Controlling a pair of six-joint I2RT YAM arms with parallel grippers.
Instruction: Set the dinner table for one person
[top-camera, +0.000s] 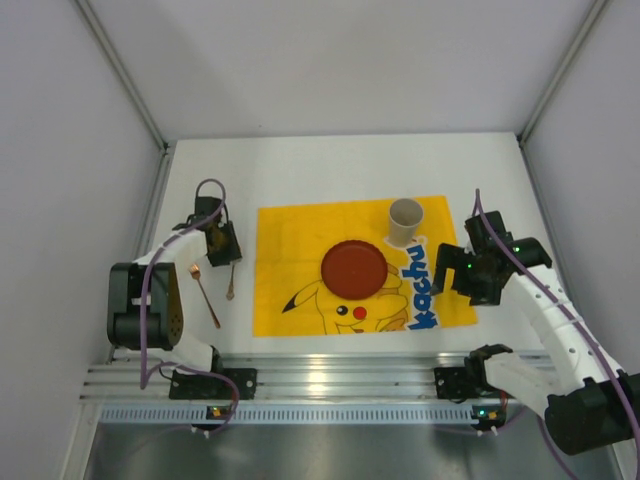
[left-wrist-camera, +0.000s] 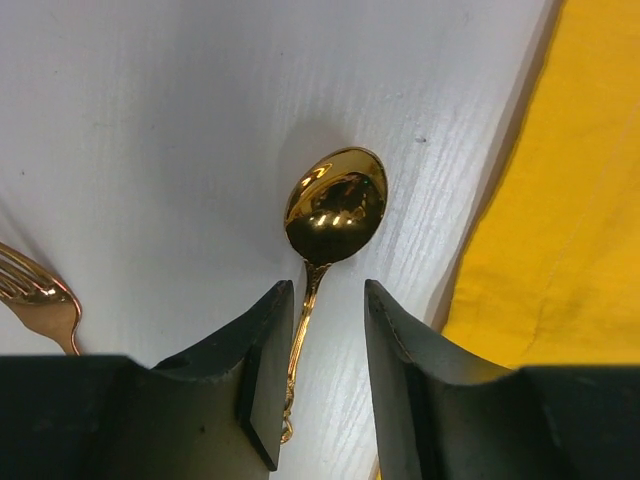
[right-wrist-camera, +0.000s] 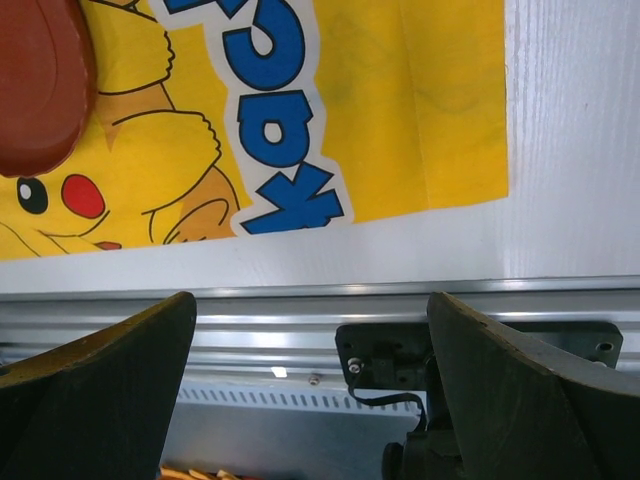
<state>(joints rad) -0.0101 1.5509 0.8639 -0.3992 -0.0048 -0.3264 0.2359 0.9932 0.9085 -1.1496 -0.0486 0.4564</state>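
The white dinner table (top-camera: 300, 170) carries a yellow Pikachu cloth (top-camera: 300, 240) with a red plate (top-camera: 353, 268) and a beige cup (top-camera: 404, 220) on it. A gold spoon (left-wrist-camera: 335, 205) lies on the bare table left of the cloth, and it also shows in the top view (top-camera: 230, 288). My left gripper (left-wrist-camera: 328, 290) is low over it, open, its jaws on either side of the spoon's handle, which lies close to the left finger. A gold fork (top-camera: 205, 295) lies further left. My right gripper (right-wrist-camera: 310, 296) is wide open and empty, above the table's near edge, right of the plate (right-wrist-camera: 35, 80).
The ridged aluminium rail (top-camera: 320, 375) and both arm bases run along the near edge. White walls close in the table at the left, back and right. The fork's tines (left-wrist-camera: 35, 295) lie just left of my left fingers. The cloth's edge (left-wrist-camera: 560, 200) is close on their right.
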